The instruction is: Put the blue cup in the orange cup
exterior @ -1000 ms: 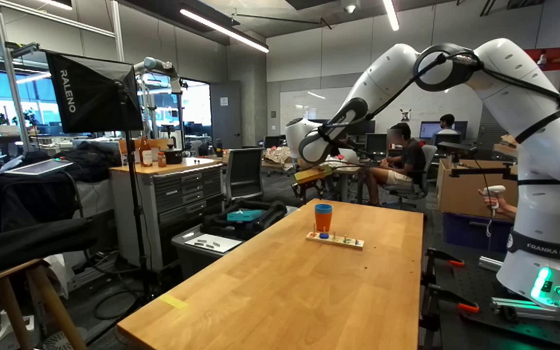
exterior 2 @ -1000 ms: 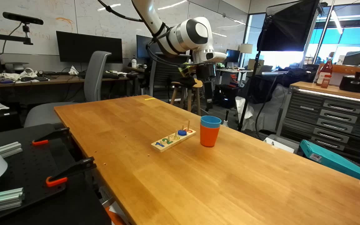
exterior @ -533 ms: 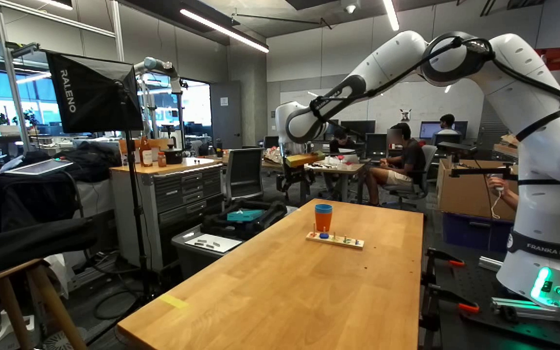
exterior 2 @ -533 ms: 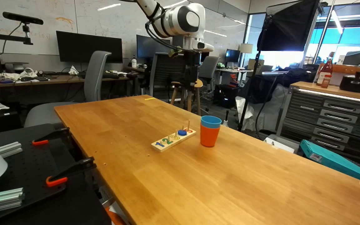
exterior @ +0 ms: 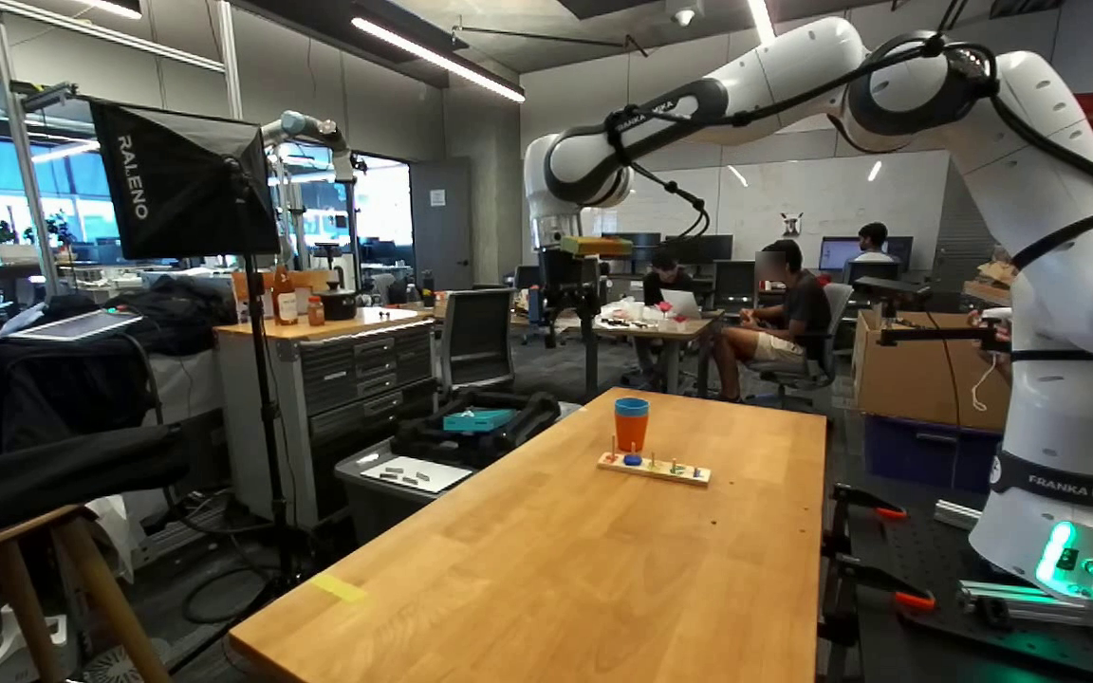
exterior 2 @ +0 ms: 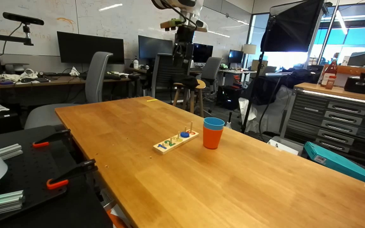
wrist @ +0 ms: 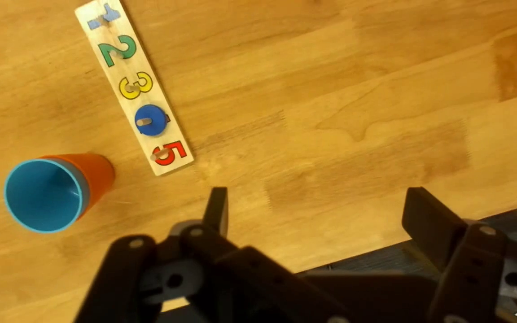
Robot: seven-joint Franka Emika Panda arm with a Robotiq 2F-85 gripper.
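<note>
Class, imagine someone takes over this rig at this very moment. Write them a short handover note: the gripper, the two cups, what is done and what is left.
Gripper: the gripper is open, holding nothing, high and clear of the cups.
Cups: the blue cup sits inside the upright orange cup, its top showing above; both stand on the table beside the numbered peg board.
Done: blue is in orange.
Left: apparently nothing, except perhaps avoiding bumping the stack.

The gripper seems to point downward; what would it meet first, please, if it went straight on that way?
The gripper would probably meet the wooden tabletop, near its edge, though depth is unclear; the blue cup, orange cup and peg board lie to the left in the wrist view.
</note>
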